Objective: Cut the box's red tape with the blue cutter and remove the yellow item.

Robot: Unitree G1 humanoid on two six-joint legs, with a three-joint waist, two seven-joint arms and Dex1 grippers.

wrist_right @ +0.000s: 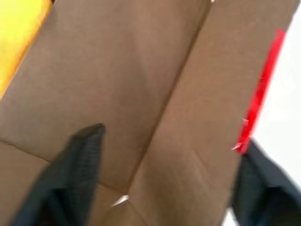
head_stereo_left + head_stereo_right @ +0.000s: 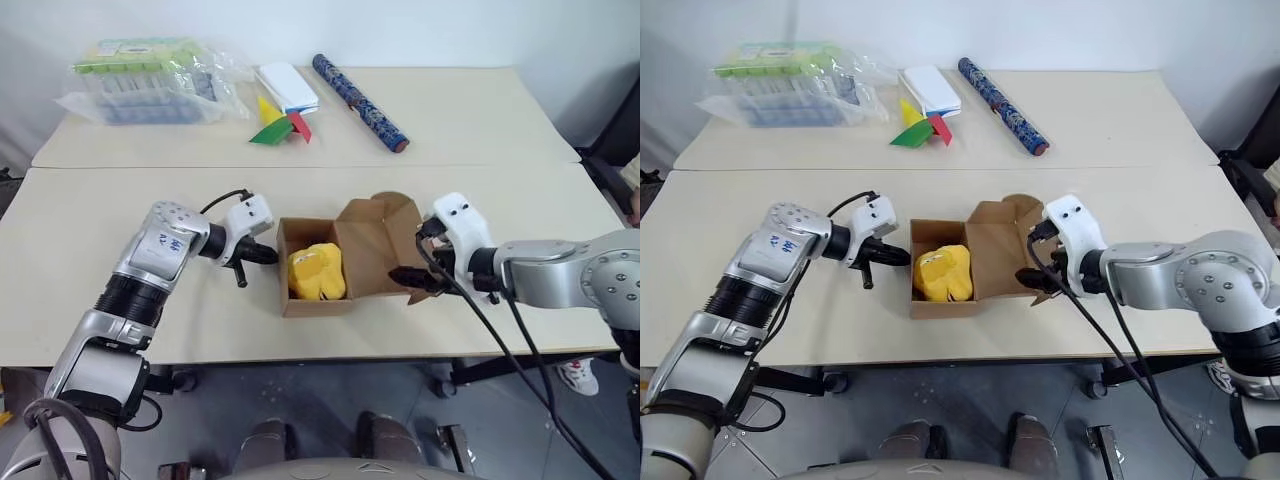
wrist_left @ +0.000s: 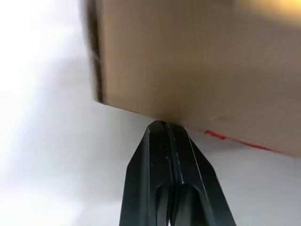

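The left gripper (image 2: 262, 254) has its fingers (image 3: 162, 155) closed on nothing, the tips touching the left wall of the box (image 2: 315, 300). The box stands open on the bench (image 2: 90, 270), between both grippers. The yellow item (image 2: 317, 271) lies inside it. The right gripper (image 2: 412, 280) has fingers (image 1: 77, 162) spread wide around the opened lid, where the red tape (image 1: 261, 89) sits beside one finger.

Both arms are being shown as silver-grey metal segments joined by ribbed black collars. A white housing is being carried at each wrist, ending in two black tapered fingers. Black cables are being routed along the forearms. Blue lettering is being displayed on the left arm's rounded casing.
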